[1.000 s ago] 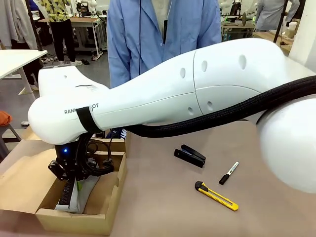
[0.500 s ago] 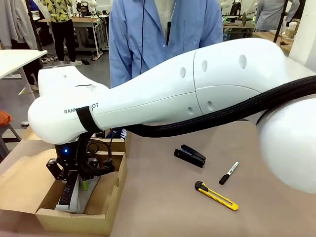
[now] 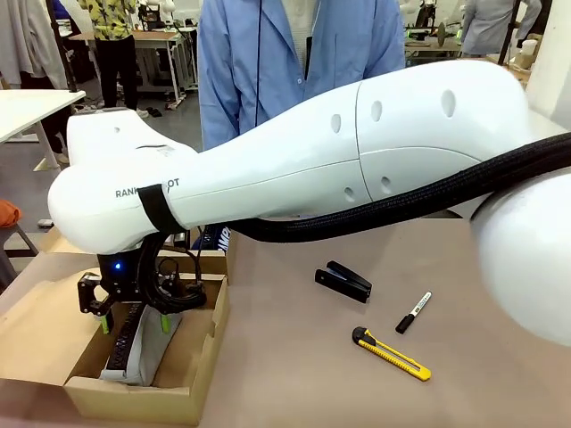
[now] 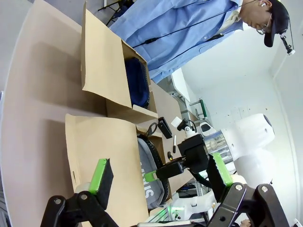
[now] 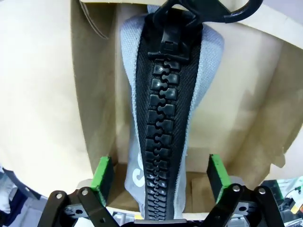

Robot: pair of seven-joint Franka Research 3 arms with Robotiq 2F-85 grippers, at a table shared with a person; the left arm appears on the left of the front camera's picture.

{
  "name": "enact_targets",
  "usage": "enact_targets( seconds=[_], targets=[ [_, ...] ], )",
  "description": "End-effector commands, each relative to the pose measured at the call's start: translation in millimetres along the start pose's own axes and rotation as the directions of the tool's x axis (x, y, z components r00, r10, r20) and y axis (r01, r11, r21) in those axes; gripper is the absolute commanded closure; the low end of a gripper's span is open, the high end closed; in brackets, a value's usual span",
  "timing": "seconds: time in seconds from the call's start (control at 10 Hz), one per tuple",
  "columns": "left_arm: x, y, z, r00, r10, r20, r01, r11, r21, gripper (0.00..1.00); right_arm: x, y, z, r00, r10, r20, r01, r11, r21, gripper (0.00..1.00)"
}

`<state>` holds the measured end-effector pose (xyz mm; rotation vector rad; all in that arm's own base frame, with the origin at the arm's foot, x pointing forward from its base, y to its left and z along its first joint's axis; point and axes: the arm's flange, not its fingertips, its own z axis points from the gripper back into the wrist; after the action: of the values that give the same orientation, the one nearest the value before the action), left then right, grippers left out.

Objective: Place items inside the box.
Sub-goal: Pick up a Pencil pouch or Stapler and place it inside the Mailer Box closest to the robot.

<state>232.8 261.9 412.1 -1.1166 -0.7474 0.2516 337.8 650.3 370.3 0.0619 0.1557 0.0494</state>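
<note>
Right claw [image 3: 134, 323]: released. A second ago it was clenched on the grey pencil case [image 3: 145, 349]; since then the fingers have parted to full spread and lifted slightly. In the right wrist view the green pads stand either side of the case with a gap on both sides, touching nothing. I hold nothing.

Finding: the case is delivered. It rests inside the box [image 3: 134, 392], zip uppermost, leaning along the box's length with one end against the far wall. This item I judge complete.

Left claw [image 4: 160, 172]: also released, empty, hanging apart from the work and looking across at the box.

Further out: a dark blue pouch [image 4: 137, 84] lies between cardboard walls beyond the case; I cannot tell whether that is the same compartment.

Outstanding on the counter [image 3: 294, 383], well apart from the box on my right side: black stapler [image 3: 343, 281], black marker [image 3: 413, 312], and yellow-and-black utility knife [image 3: 391, 353], nearest to me. All three lie flat and untouched.

The person [image 3: 294, 53] stands at the far edge, hands not engaged.

Assessment: task partly done; my right arm must clear the box before the next pick
</note>
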Motion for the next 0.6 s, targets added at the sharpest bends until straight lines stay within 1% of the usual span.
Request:
enact_targets(
  seconds=[0.0, 0.1, 0.2, 0.3, 0.4, 0.5],
  targets=[
    [0, -1, -1, 1.0, -0.018, 0.014, 0.018, 1.0, -0.015, 0.0, -8, -17, 9, 1.0, 0.022, 0.006, -0.022, 1.0, 0.013, 0.0],
    [0, -1, -1, 1.0, -0.018, 0.014, 0.018, 1.0, -0.015, 0.0, -13, -41, 25, 0.999, 0.03, 0.034, -0.032, 0.998, 0.046, 0.0],
    [0, -1, -1, 1.0, -0.018, 0.014, 0.018, 1.0, -0.015, 0.0, -24, -81, 48, 0.997, 0.057, 0.054, -0.063, 0.992, 0.113, 0.0],
    [0, -1, -1, 1.0, -0.018, 0.014, 0.018, 1.0, -0.015, 0.0, -44, -130, 71, 0.998, 0.02, 0.068, -0.032, 0.983, 0.181, 0.0],
    [0, -1, -1, 1.0, -0.018, 0.014, 0.018, 1.0, -0.015, 0.0, -66, -165, 83, 0.996, -0.038, 0.085, 0.02, 0.978, 0.206, 0.0],
    [0, -1, -1, 1.0, -0.018, 0.014, 0.018, 1.0, -0.015, 0.0, -84, -187, 88, 0.987, -0.113, 0.111, 0.086, 0.971, 0.225, 0.0]
  ],
)
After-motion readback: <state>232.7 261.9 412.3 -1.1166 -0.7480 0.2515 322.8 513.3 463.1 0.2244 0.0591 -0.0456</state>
